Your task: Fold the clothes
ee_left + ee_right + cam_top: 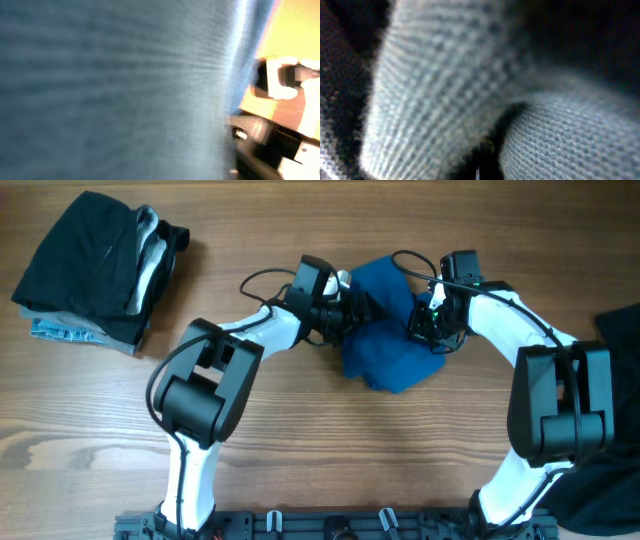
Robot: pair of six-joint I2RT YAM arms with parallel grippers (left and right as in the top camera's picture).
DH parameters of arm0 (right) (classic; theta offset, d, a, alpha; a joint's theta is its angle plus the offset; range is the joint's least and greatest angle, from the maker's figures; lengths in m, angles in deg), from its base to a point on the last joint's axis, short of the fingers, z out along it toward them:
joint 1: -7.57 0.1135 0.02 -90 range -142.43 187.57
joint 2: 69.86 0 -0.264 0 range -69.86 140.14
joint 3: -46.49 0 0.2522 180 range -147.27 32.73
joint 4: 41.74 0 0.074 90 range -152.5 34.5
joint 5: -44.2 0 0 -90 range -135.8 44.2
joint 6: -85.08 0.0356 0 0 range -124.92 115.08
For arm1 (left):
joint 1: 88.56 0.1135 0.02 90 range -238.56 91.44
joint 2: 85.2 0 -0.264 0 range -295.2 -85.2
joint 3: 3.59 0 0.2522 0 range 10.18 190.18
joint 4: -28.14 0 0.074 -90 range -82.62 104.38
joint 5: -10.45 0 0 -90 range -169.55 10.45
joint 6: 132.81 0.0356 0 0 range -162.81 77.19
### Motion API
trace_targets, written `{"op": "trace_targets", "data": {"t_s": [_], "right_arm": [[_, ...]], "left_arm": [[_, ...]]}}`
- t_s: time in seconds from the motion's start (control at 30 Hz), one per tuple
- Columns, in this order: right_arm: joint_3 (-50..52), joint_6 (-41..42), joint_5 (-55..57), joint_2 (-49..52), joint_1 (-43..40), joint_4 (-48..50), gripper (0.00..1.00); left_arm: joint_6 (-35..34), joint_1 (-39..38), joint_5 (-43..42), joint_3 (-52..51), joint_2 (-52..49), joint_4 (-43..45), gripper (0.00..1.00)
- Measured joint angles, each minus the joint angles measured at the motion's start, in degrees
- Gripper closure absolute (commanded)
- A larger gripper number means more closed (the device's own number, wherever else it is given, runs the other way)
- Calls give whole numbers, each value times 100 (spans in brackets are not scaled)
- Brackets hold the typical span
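Observation:
The royal-blue shirt lies crumpled in a heap at the middle of the table. My left gripper presses into its left side and my right gripper into its right side. Blue fabric fills the left wrist view and hides the fingers. Close knit fabric fills the right wrist view and hides those fingers too. A stack of folded clothes, black on top with white-grey and pale-blue patterned pieces, sits at the far left.
A dark garment lies at the right edge of the table and hangs over the front right. The right arm's body shows at the right of the left wrist view. Bare wood table lies in front of the shirt.

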Motion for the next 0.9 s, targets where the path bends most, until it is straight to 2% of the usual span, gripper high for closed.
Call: {"op": "trace_targets", "data": {"t_s": [0.03,0.1,0.17,0.2,0.27,0.37,0.43,0.53,0.57,0.63,0.73,0.8,0.9], "right_arm": [[-2,15,0,0,0,-2,96],[-2,33,0,0,0,-4,95],[-11,31,0,7,0,-33,96],[-50,7,2,9,-7,-151,96],[-94,-131,-17,-13,-68,-442,92],[-15,-931,-330,-361,-378,-885,87],[0,-1523,-555,-1143,-636,-841,86],[0,-1790,-647,-1895,-721,-557,86],[-4,-1825,-684,-2044,-719,-411,86],[-2,-1797,-693,-2081,-719,-328,86],[-2,-1751,-708,-2081,-721,-289,86],[-2,-1692,-715,-2081,-719,-286,86],[-2,-1561,-728,-2081,-719,-291,86]], "left_arm": [[-52,-37,13,-22,-61,118,49],[-81,-138,214,-37,-94,181,66],[149,-225,415,-46,-109,199,94],[417,-247,470,-50,-116,157,96],[922,-232,437,-15,-105,-96,96],[1349,59,-17,-46,15,-658,96],[1462,627,-326,-79,262,-890,96],[1445,1615,-560,122,992,-925,96],[1438,1816,-577,256,1189,-848,96],[1370,2404,-660,866,1775,-120,96],[1246,2944,-734,1438,1998,789,96],[1200,3386,-533,1484,2050,872,96],[1178,4074,-92,1469,1956,494,96]]}}
